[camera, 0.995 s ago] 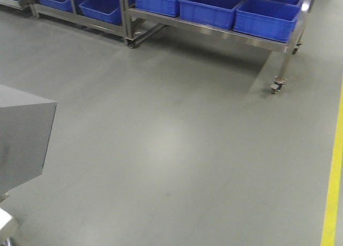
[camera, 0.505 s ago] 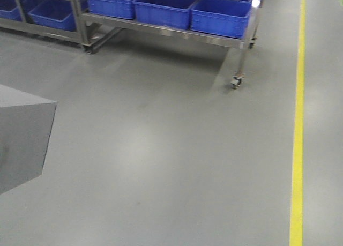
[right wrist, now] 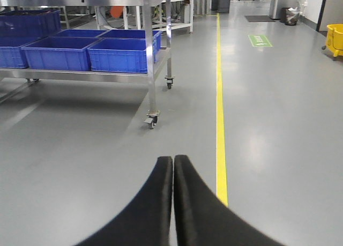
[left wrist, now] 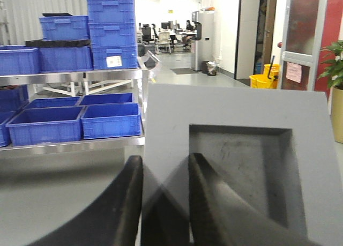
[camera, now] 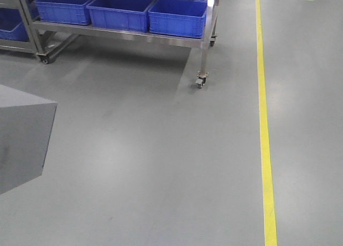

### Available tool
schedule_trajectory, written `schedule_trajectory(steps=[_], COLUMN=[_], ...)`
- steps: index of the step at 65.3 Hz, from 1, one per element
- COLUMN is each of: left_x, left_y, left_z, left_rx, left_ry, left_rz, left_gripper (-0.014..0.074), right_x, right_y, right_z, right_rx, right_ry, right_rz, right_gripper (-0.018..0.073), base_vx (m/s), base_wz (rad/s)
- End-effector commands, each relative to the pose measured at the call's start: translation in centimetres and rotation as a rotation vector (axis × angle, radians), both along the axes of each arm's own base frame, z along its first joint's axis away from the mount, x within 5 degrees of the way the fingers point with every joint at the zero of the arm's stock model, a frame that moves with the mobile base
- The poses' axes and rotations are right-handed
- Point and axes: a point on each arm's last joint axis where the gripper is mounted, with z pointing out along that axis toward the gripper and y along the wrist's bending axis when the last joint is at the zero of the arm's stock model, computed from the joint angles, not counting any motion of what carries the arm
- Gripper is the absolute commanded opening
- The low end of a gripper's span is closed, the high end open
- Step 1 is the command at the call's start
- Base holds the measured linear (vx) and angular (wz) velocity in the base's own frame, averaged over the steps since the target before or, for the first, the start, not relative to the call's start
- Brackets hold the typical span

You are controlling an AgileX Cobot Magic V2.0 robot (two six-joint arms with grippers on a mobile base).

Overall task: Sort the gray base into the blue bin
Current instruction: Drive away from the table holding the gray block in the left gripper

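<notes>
Evenly matte, square-recessed gray base point(left wrist: 241, 160)

Your left gripper point(left wrist: 165, 160): two matte black curved fingers point(left wrist: 128, 203), fine ribbing on one inner face | your right gripper point(right wrist: 173, 159): two smooth black fingers point(right wrist: 155, 203), broad-based, tapering to rounded tips

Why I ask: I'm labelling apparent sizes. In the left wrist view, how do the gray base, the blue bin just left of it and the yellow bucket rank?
1. gray base: fills much of the frame, though it sits right at the camera.
2. blue bin: mid-sized.
3. yellow bucket: smallest, far off.
</notes>
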Motion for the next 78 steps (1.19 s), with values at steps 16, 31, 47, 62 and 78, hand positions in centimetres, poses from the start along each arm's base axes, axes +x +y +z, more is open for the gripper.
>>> schedule_trajectory(steps=[16,31,47,62,78], left_x=[-0.13,-0.13,-0.13,-0.13,-0.13], left_y=[0.19,0.19,0.19,0.19,0.19], left_z=[1.82,1.82,1.82,1.82,1.82], left_rx=[-0.068,-0.068,-0.068,-0.068,-0.068], left_ry=[-0.108,-0.108,-0.108,-0.108,-0.108], left_rz=[0.011,0.011,0.011,0.011,0.011], left_gripper=[0.0038,0.0038,0.0038,0.0038,0.0038], right_x=[0.07,0.07,0.07,0.07,0.07], right_y=[-0.02,-0.02,-0.02,-0.02,-0.02], right_z=[0.61,0.61,0.61,0.61,0.61], right_rx=[-0.026,-0.026,-0.026,-0.026,-0.026], right_ry=[-0.071,-0.071,-0.071,-0.071,-0.071], right_rz=[0.001,0.001,0.001,0.001,0.001], right_gripper=[-0.0005,-0.0005,-0.0005,-0.0005,-0.0005], base_vx=[0.13,0.15,0.15,0.15,0.15], base_wz=[-0.06,0.13,0.24,0.32,0.28])
